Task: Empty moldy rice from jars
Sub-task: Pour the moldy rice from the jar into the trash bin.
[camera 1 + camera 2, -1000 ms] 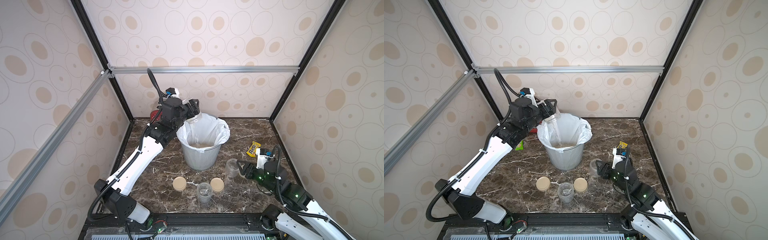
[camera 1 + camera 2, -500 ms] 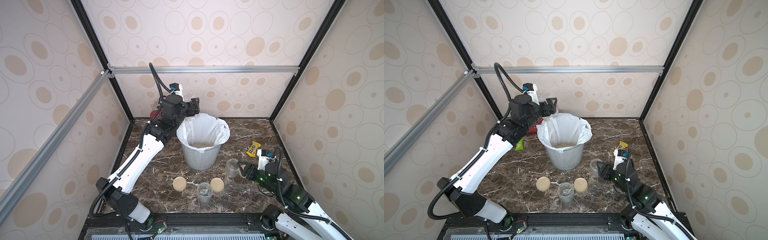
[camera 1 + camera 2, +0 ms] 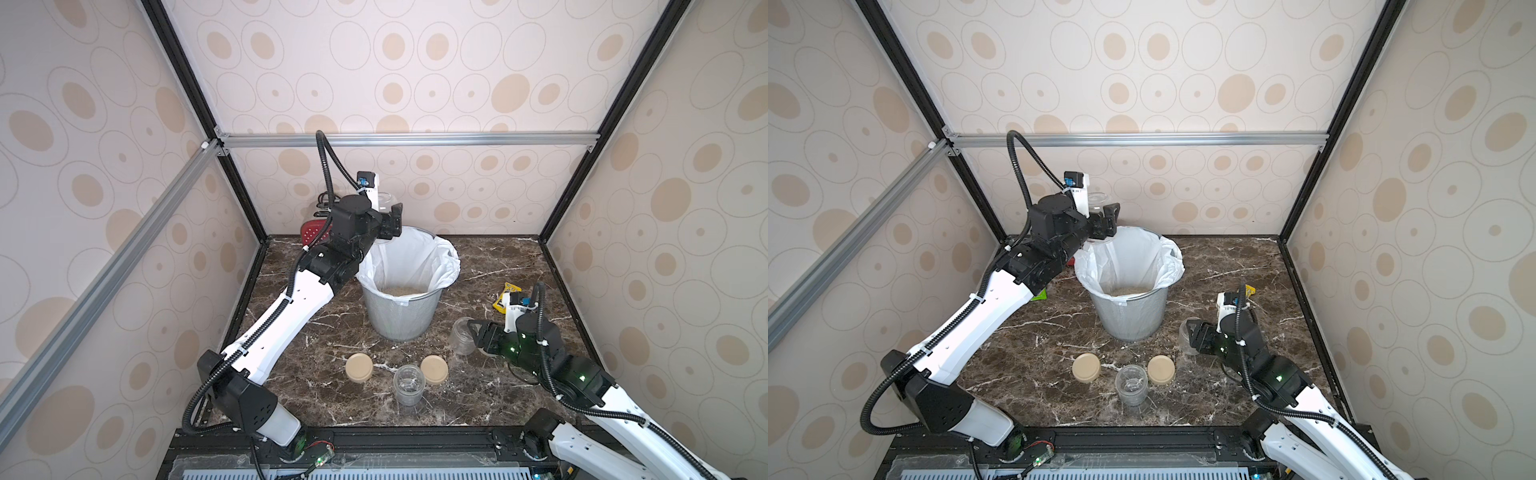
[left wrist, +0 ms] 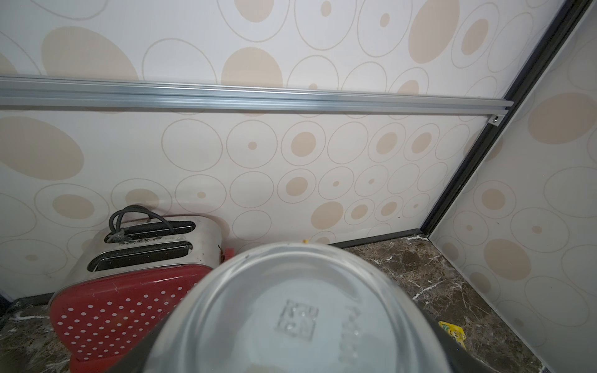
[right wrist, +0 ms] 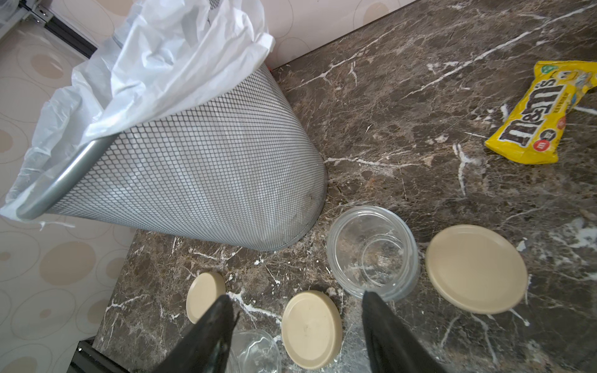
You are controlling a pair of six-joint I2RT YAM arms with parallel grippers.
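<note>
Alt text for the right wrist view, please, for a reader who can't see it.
An empty, lidless glass jar stands on the marble table just beyond the right gripper, whose jaws are open and hold nothing. Three beige lids lie nearby, next to a lined mesh bin; a yellow M&M's packet lies farther off.

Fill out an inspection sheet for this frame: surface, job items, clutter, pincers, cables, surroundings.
Surface: dark marble top; stray grains cannot be told from its white veins.
Job's things: rice in the lined mesh bin; held jar off the surface; front jar and side jar standing open, empty; three lids lying flat.
Clutter: yellow candy bag; red toaster at the back wall.
Pincers: left pincer shut on the held jar by the bin's rim; right pincer open beside the side jar, not gripping it.
Cables: black conduit looping above the left pincer; cord coiled on the toaster.
Surroundings: circle-patterned walls; aluminium rail.
</note>
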